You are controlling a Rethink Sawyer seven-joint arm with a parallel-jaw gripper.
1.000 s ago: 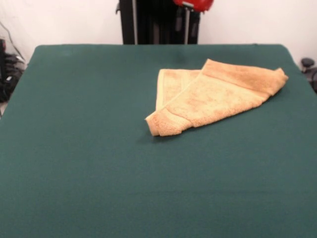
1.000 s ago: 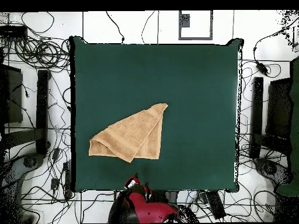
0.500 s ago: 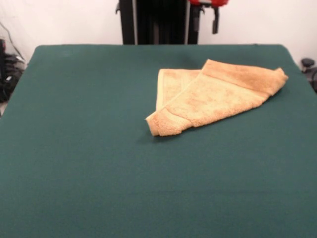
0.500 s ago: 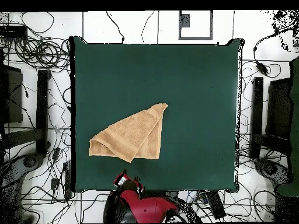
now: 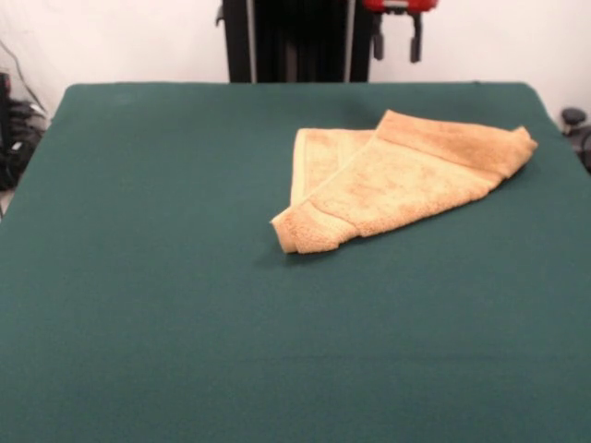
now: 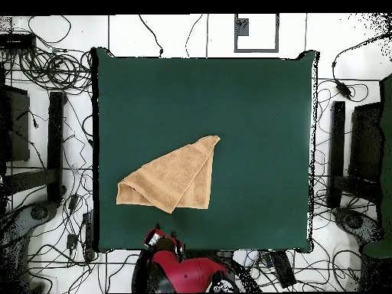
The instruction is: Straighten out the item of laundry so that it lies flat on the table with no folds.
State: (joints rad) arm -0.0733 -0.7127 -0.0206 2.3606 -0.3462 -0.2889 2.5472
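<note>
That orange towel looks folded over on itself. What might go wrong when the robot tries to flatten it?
The towel lies in two layers, so the gripper, open above the far edge of the table, might pinch both layers and merely drag the fold along. The towel also sits near that edge and one side; a pull outward could slide a corner off.

Wall (image 5: 138, 37): we note plain white, at 12 o'clock.
Floor (image 6: 46, 222): white, strewn with black cables (image 6: 46, 65).
</note>
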